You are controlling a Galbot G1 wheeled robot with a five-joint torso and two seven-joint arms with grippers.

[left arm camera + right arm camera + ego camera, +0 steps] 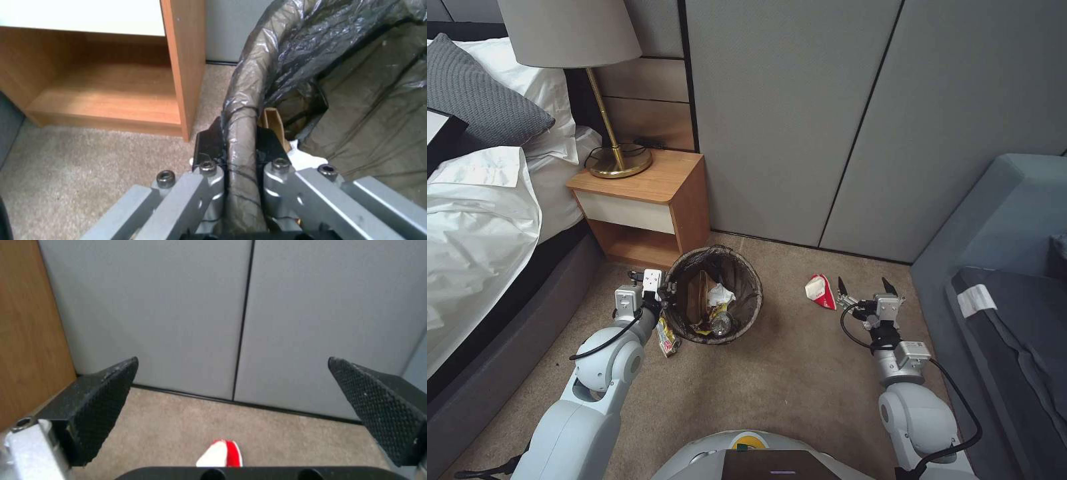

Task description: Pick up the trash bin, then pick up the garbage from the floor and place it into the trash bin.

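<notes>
The trash bin [714, 293] is held up off the carpet [787, 380] at the foot of the wooden nightstand [647, 200], round and lined with a crinkled, glossy dark bag folded over its lip. The left gripper [236, 146] is clamped on that rim at the bin's nine o'clock, one black pad each side of the bagged edge, likely to hold it up for the garbage. At the bin's three o'clock, well apart, the right gripper [867, 288] hangs spread wide, its knurled pads well above a red-and-white packet [821, 291] lying flat, not yet lined up for a grab.
</notes>
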